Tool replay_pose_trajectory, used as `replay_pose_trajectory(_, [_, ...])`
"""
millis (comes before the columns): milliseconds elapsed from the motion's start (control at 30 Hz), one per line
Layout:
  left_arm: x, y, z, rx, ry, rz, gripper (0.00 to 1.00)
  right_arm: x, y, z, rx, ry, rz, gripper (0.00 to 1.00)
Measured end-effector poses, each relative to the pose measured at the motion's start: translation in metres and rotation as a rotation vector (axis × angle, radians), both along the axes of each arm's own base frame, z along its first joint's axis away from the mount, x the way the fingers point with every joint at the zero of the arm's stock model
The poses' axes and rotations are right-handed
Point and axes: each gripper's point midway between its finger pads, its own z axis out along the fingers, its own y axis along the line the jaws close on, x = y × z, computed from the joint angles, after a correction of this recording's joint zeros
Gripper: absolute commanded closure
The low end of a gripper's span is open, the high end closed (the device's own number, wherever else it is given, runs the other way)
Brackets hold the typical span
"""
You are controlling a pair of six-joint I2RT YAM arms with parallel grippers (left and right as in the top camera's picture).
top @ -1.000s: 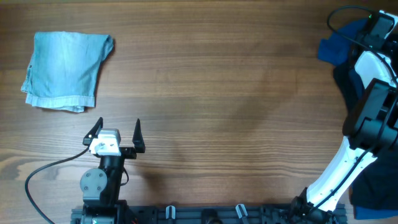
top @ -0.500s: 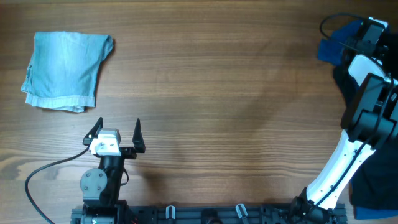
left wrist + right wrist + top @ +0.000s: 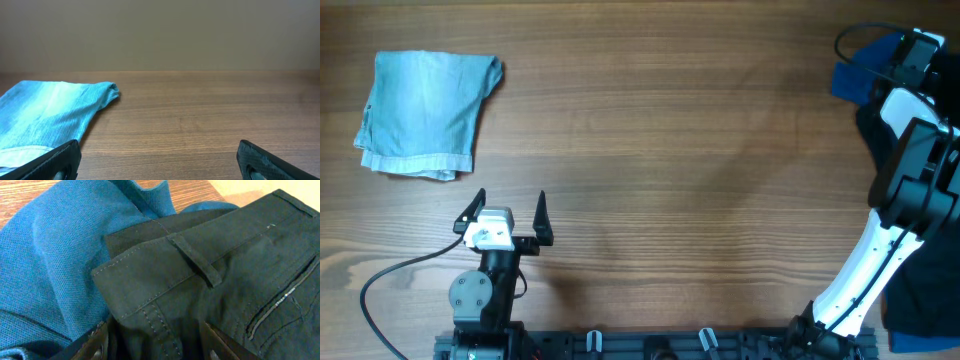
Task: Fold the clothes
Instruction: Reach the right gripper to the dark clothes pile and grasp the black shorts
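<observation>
Denim shorts (image 3: pixel 425 112) are lying at far-left corner; black shorts (image 3: pixel 210 280) are lying on blue garment (image 3: pixel 55 255) at far-right corner — right gripper (image 3: pixel 156 342) is straddling them, partly open. Left gripper (image 3: pixel 510 212) is sitting open by near edge.

brown wood-grain table (image 3: pixel 670 150) carried it all. far-left area: pale blue denim shorts (image 3: pixel 425 112), folded to a rough rectangle, flat on the wood, hem twd the robot side. right edge: a heap w/ a royal-blue garment (image 3: pixel 852 80) at the far end & a black garment (image 3: pixel 225 265) lying partly over it, belt loop & pocket seam facing up. more dark fabric ran along the right edge to the near corner. a black cable (image 3: pixel 390 275) curved over the near-left wood.
</observation>
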Motion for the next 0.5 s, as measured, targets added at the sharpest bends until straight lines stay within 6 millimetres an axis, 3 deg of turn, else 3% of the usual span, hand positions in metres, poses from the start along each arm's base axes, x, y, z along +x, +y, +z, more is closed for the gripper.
replay_pose_trajectory(67, [0.0,0.0,0.0,0.0,0.0,0.0,0.0,0.0,0.0,0.0,-0.002,0.001,-0.002,0.32])
replay_pose_trajectory(200, [0.0,0.0,0.0,0.0,0.0,0.0,0.0,-0.001,-0.001,0.0,-0.004,0.002,-0.005,0.28])
replay_pose_trajectory(500, [0.0,0.0,0.0,0.0,0.0,0.0,0.0,-0.011,-0.018,0.0,0.027,-0.044,-0.072,0.23])
